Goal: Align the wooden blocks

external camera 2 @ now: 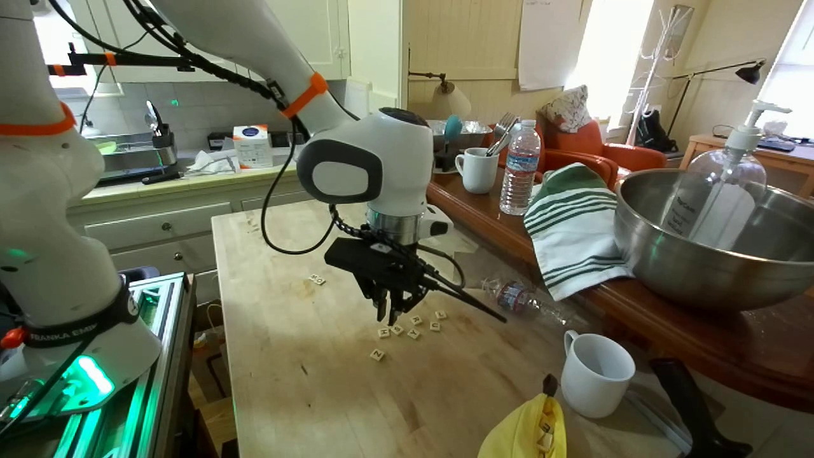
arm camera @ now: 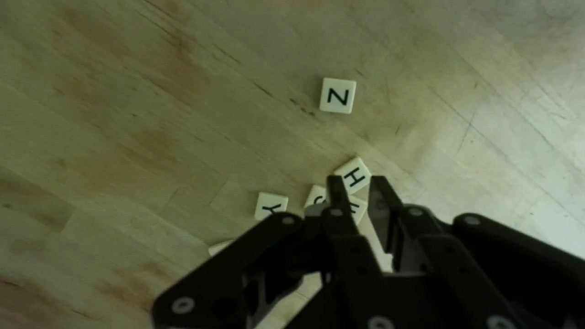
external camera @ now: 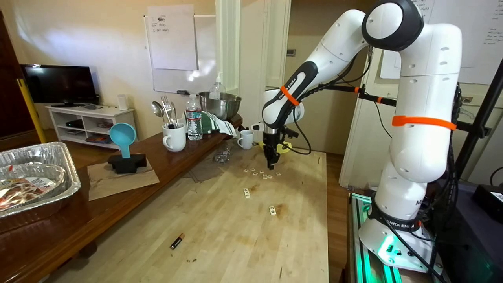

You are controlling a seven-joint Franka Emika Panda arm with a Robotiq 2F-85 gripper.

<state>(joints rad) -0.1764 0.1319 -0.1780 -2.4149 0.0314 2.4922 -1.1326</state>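
The wooden blocks are tiny pale letter tiles on the wooden table. A loose cluster (external camera: 264,176) lies under my gripper (external camera: 270,167); it also shows in an exterior view (external camera 2: 413,333). Two short rows stand apart from it, one (external camera: 246,193) of three and a pair (external camera: 272,210). In the wrist view, the Z tile (arm camera: 337,95) lies alone. The H tile (arm camera: 353,175) shows between the fingertips, beyond them. The Y tile (arm camera: 270,205) lies left; two more tiles are partly hidden by a finger. My gripper (arm camera: 356,183) is nearly closed, empty, above the tiles.
A battery (external camera: 177,241) lies on the table. A crumpled plastic bottle (external camera 2: 521,299), a white mug (external camera 2: 598,375), a yellow pouch (external camera 2: 515,432) and a dark handle (external camera 2: 693,407) lie around the far end. A raised brown ledge (external camera: 157,169) runs along one side.
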